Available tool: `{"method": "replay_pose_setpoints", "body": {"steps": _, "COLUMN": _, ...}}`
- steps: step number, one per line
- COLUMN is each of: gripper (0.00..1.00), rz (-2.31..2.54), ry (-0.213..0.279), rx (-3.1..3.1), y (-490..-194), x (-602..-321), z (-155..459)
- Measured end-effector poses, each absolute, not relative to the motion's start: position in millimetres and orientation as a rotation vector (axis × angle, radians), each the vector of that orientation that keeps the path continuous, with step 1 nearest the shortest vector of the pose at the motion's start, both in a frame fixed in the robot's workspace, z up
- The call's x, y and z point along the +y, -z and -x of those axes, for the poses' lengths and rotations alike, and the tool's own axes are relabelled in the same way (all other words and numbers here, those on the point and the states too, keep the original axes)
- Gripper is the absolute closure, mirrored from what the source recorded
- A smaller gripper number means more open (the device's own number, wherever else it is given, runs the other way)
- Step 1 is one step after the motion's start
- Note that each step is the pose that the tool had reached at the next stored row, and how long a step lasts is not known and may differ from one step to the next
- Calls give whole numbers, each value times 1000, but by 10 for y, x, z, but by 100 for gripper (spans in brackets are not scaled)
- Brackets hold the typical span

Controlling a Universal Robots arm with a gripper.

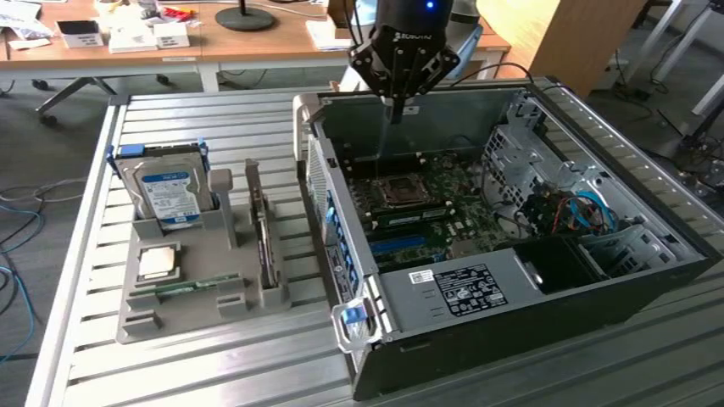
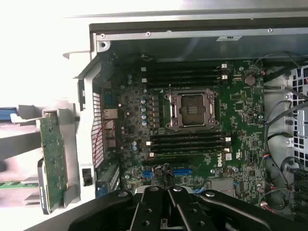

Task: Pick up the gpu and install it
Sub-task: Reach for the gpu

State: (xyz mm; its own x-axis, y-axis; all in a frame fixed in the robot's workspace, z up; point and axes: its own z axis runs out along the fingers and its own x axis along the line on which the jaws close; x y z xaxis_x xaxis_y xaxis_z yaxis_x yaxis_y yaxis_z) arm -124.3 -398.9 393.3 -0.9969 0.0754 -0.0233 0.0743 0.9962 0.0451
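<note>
In the exterior view the gripper (image 1: 396,103) is seen at twelve o'clock of the open computer case (image 1: 543,331), hanging over the far edge of the motherboard (image 1: 436,225). Its fingers are pressed together to one point, and nothing is held between them. In the wrist view the gripper (image 2: 168,192) is again seen clenched, with the motherboard (image 2: 202,144) and the empty processor socket (image 2: 192,109) under it.

The gpu (image 1: 263,229) is not yet taken. It stands upright on its long edge in a slot of the grey holder (image 1: 243,297), at nine o'clock from the case and just beside the case wall, well apart from the gripper. In the wrist view the gpu (image 2: 52,159) is seen as a greenish card outside the case wall. At nine o'clock from the gpu a hard drive (image 1: 168,191) with a blue label is placed upright in the same holder. The holder and the case are set on a slatted metal table (image 1: 169,365).
</note>
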Motion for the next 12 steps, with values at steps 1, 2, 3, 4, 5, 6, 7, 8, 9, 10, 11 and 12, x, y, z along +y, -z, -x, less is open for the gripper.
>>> {"method": "replay_pose_setpoints", "body": {"steps": 1, "gripper": 89, "rz": -117, "ry": -69, "rx": 3114, "y": -3933, "x": -3989, "z": 1255}}
{"method": "replay_pose_setpoints", "body": {"steps": 2, "gripper": 89, "rz": -117, "ry": -69, "rx": 3114, "y": -3932, "x": -3989, "z": 1267}}
{"method": "replay_pose_setpoints", "body": {"steps": 3, "gripper": 89, "rz": -117, "ry": -69, "rx": 3114, "y": -3932, "x": -3989, "z": 1279}}
{"method": "replay_pose_setpoints", "body": {"steps": 4, "gripper": 89, "rz": -117, "ry": -69, "rx": 3114, "y": -3932, "x": -3988, "z": 1292}}
{"method": "replay_pose_setpoints", "body": {"steps": 5, "gripper": 89, "rz": -117, "ry": -69, "rx": 3114, "y": -3932, "x": -3988, "z": 1307}}
{"method": "replay_pose_setpoints", "body": {"steps": 6, "gripper": 89, "rz": -117, "ry": -69, "rx": 3114, "y": -3932, "x": -3989, "z": 1322}}
{"method": "replay_pose_setpoints", "body": {"steps": 7, "gripper": 89, "rz": -117, "ry": -69, "rx": 3114, "y": -3932, "x": -3989, "z": 1337}}
{"method": "replay_pose_setpoints", "body": {"steps": 8, "gripper": 89, "rz": -117, "ry": -69, "rx": 3114, "y": -3932, "x": -3989, "z": 1352}}
{"method": "replay_pose_setpoints", "body": {"steps": 9, "gripper": 89, "rz": -117, "ry": -69, "rx": 3114, "y": -3932, "x": -3989, "z": 1366}}
{"method": "replay_pose_setpoints", "body": {"steps": 10, "gripper": 89, "rz": -116, "ry": -69, "rx": 3114, "y": -3932, "x": -3989, "z": 1381}}
{"method": "replay_pose_setpoints", "body": {"steps": 11, "gripper": 89, "rz": -117, "ry": -69, "rx": 3114, "y": -3932, "x": -3989, "z": 1395}}
{"method": "replay_pose_setpoints", "body": {"steps": 12, "gripper": 89, "rz": -117, "ry": -69, "rx": 3114, "y": -3932, "x": -3988, "z": 1410}}
